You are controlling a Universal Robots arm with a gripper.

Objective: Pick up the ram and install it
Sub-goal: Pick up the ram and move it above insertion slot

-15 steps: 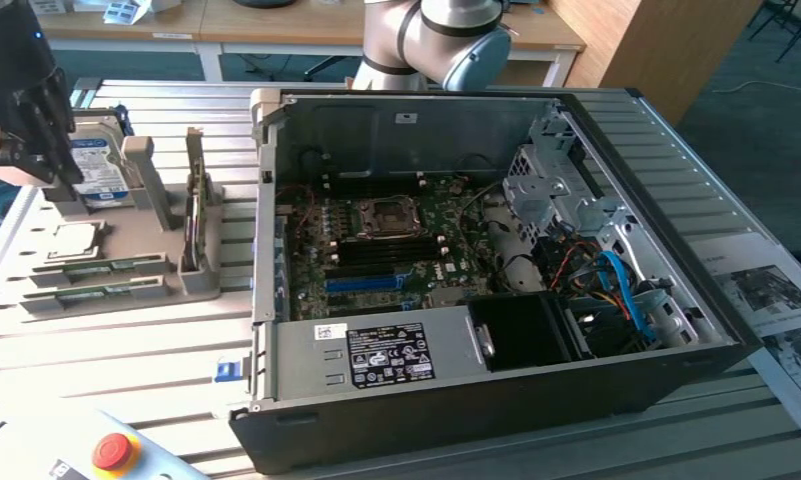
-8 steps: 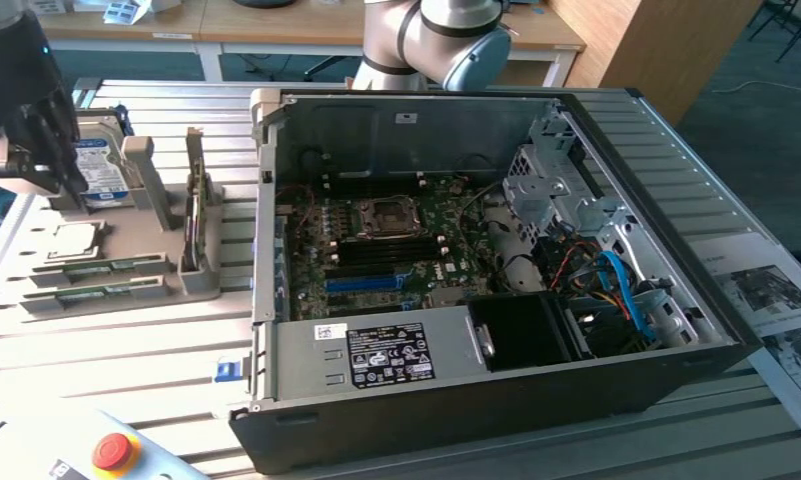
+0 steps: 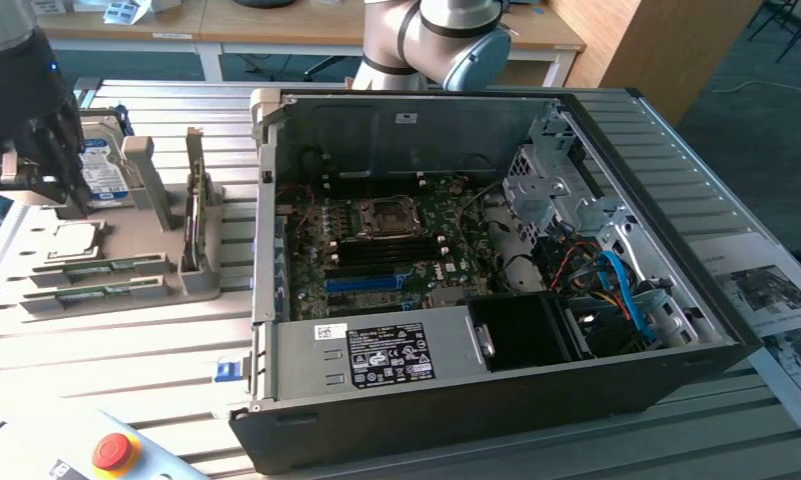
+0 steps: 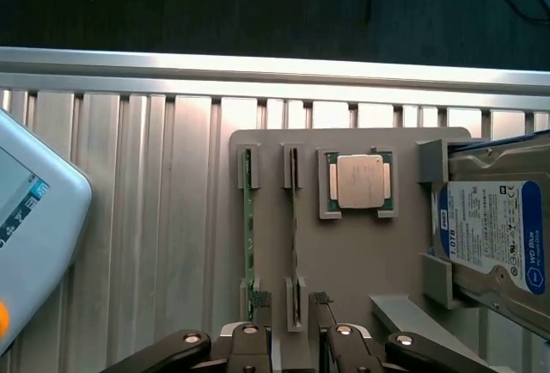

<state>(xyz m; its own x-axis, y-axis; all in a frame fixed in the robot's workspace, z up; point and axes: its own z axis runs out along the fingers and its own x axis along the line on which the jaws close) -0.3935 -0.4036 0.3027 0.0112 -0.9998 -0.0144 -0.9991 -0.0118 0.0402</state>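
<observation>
Two ram sticks stand on edge in a grey holder (image 4: pixel 344 261): one ram (image 4: pixel 293 218) and a second ram (image 4: pixel 248 227) beside it. My gripper (image 4: pixel 290 308) is open above the holder, its fingers (image 4: pixel 259 304) still well above the sticks. In the exterior view the gripper (image 3: pixel 56 190) hangs over the holder (image 3: pixel 133 280) on that view's left, and both sticks (image 3: pixel 100 268) lie below it. The motherboard (image 3: pixel 373 245) sits inside the open computer case (image 3: pixel 507 380).
A processor chip (image 4: pixel 359 181) and a hard drive (image 4: pixel 490 235) sit in the same holder. An upright expansion card (image 3: pixel 195 215) stands in the holder, at the edge nearest the case. A teach pendant with a red button (image 3: pixel 113 452) lies near the table's front corner.
</observation>
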